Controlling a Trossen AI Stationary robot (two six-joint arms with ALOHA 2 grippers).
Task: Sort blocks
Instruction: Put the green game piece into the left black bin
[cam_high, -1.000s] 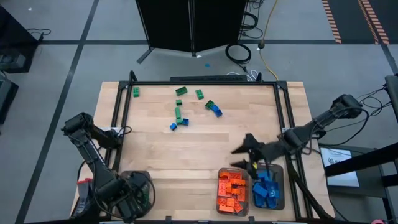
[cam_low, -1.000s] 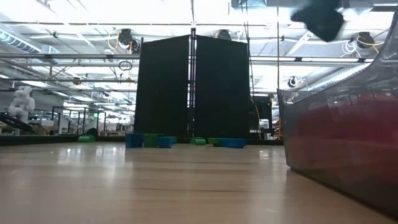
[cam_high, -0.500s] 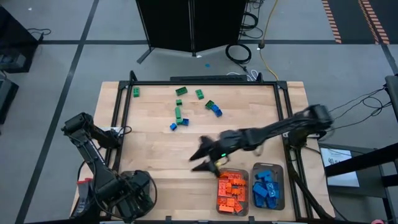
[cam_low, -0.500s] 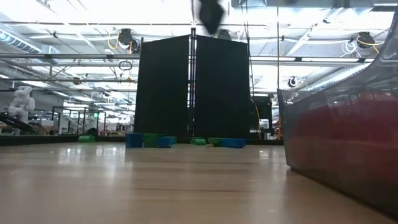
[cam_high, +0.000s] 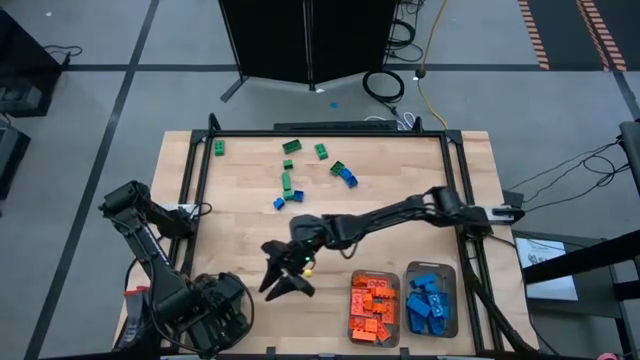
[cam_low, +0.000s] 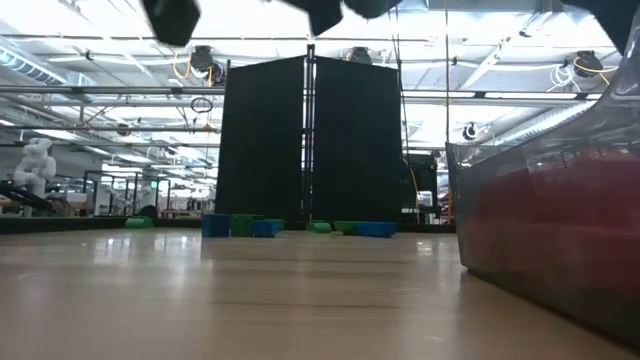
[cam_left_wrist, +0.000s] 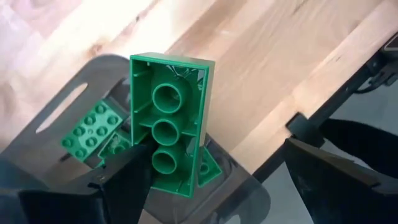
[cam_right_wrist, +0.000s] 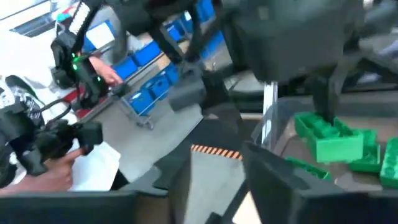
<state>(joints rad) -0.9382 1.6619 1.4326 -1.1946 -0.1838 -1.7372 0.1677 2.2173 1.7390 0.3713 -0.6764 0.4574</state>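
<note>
The left gripper (cam_high: 214, 316) sits way down in the lower left of the high view, over the near-left part of the table (cam_high: 240, 235). Its jaws are spread wide, and nothing is pinched between them. In the left wrist view, a green brick (cam_left_wrist: 169, 121) is in the gap, close up against one finger (cam_left_wrist: 121, 180). Whether it actually touches that finger is hard to say. The brick's hollow underside faces the camera, so its three round tubes show. Its long axis runs up and down the frame, with the top tipped slightly right. Right behind it is a clear tray (cam_left_wrist: 59, 115) with more green blocks (cam_left_wrist: 92, 129) lying studs-up inside.

The right gripper (cam_high: 280, 270) is stretched across to the lower middle of the high view, left of the other two trays. Its fingers are parted in a fork, and no brick shows between them.

The orange blocks (cam_high: 373, 303) fill one tray at the bottom centre-right, and the blue blocks (cam_high: 430, 304) fill the tray just beside it. The loose blocks (cam_high: 288, 183), green and blue, are scattered in the upper middle of the table, well apart from both grippers. One green one (cam_high: 218, 148) is off alone toward the upper left. In the low view they're a small row (cam_low: 255, 227) at the far edge, and a tray wall (cam_low: 540, 250) fills the right side.
</note>
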